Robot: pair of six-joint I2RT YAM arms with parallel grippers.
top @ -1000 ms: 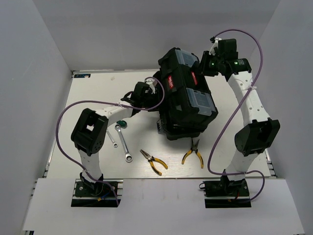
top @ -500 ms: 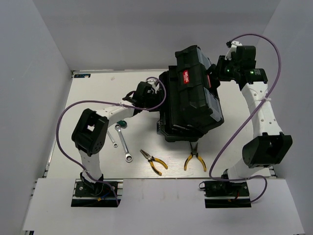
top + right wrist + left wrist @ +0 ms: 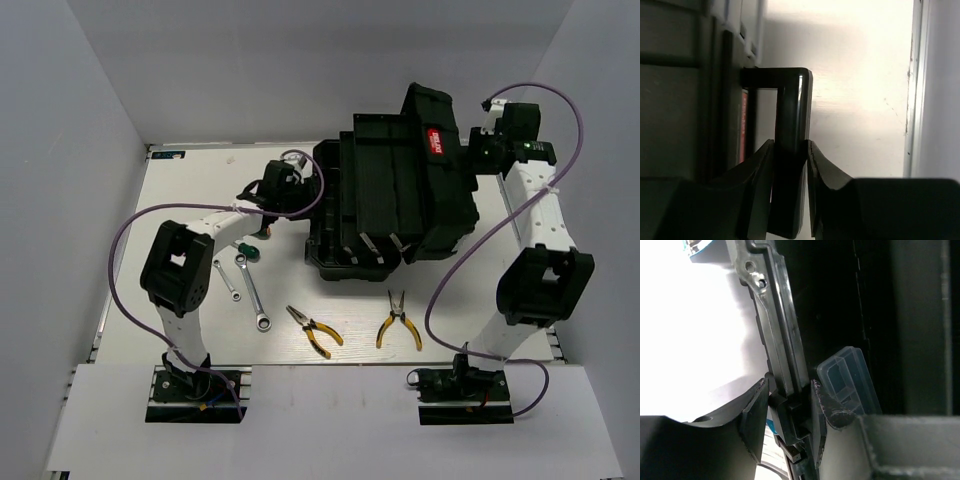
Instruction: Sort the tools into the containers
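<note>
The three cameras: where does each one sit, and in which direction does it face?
Top external: above and behind the arms, looking down on the table; both arms and their bases show.
Left wrist: on the left arm, facing along the left claw, shut on the toolbox rim.
Right wrist: on the right arm, facing along the right claw, shut on the handle.
Shared: top external and right wrist both show the toolbox lid.

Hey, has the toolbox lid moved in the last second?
Yes. The lid has swung open to the right, away from the unmoved long wrench, with the right hand gripping its handle.
</note>
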